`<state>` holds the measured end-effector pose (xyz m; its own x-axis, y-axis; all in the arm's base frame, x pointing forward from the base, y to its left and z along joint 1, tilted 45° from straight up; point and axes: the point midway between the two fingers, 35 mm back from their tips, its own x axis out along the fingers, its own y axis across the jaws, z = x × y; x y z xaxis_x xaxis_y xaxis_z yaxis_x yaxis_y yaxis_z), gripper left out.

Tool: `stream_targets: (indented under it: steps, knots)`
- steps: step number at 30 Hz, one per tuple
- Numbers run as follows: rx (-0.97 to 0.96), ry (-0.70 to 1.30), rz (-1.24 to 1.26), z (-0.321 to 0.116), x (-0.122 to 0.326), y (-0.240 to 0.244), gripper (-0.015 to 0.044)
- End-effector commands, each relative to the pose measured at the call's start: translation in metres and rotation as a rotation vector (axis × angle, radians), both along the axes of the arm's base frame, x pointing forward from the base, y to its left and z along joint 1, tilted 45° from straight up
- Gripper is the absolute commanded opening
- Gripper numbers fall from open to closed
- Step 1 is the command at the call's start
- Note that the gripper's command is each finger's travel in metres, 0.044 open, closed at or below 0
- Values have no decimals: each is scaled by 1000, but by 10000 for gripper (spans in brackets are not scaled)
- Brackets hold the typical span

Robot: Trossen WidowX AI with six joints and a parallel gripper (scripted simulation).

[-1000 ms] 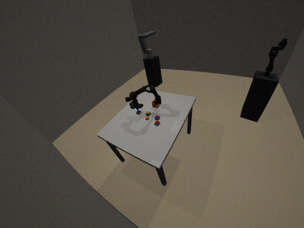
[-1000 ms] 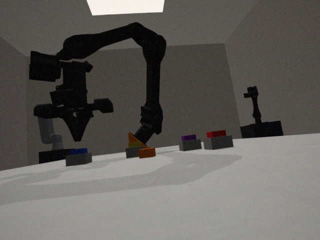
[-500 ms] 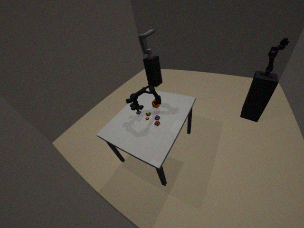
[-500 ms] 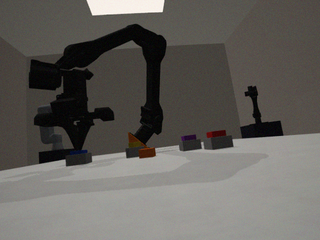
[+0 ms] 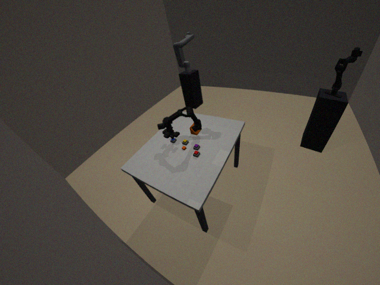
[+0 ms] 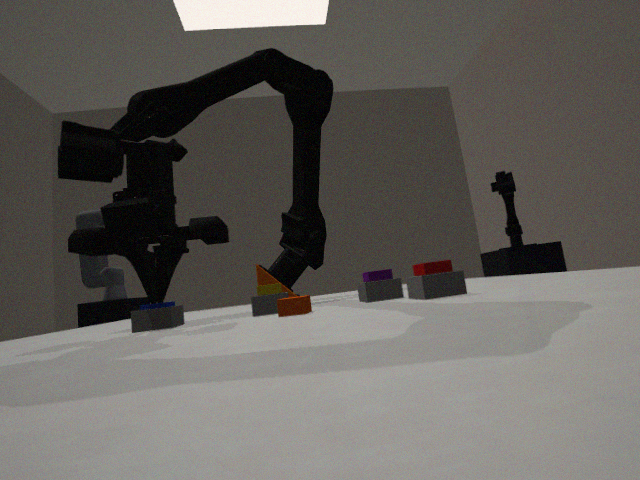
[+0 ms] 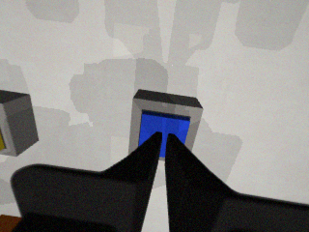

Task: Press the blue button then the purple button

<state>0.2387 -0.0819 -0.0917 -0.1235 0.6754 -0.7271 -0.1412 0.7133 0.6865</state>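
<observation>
Blue button (image 7: 163, 131), square in its grey housing, sits near the table's (image 5: 171, 184) far-left edge, directly under the gripper (image 7: 162, 138), whose fingers are pressed together on nothing, tips pointing straight down at the cap. Four buttons show: blue, yellow (image 5: 184, 142), purple (image 5: 196, 146) and red (image 5: 196, 153), plus one orange block (image 5: 183, 148) among them. Purple lies well to the right, with yellow between; most bare tabletop spreads toward the near edge.

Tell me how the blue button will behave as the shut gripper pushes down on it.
The blue button probably sinks straight into its grey housing without tipping, since the housing sits flat and low. The shut gripper meets the button at about its centre, though the narrow tips might slide on the smooth cap.
</observation>
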Motion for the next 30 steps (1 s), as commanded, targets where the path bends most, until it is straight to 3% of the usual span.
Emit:
stream_targets:
  steps: [1, 21, 30]
  knots:
    - [4, 3, -6, 0, 0, 1, 20]
    - [1, 5, -6, 69, 11, -64, 20]
    - [-23, -5, -26, 169, 30, 25, 20]
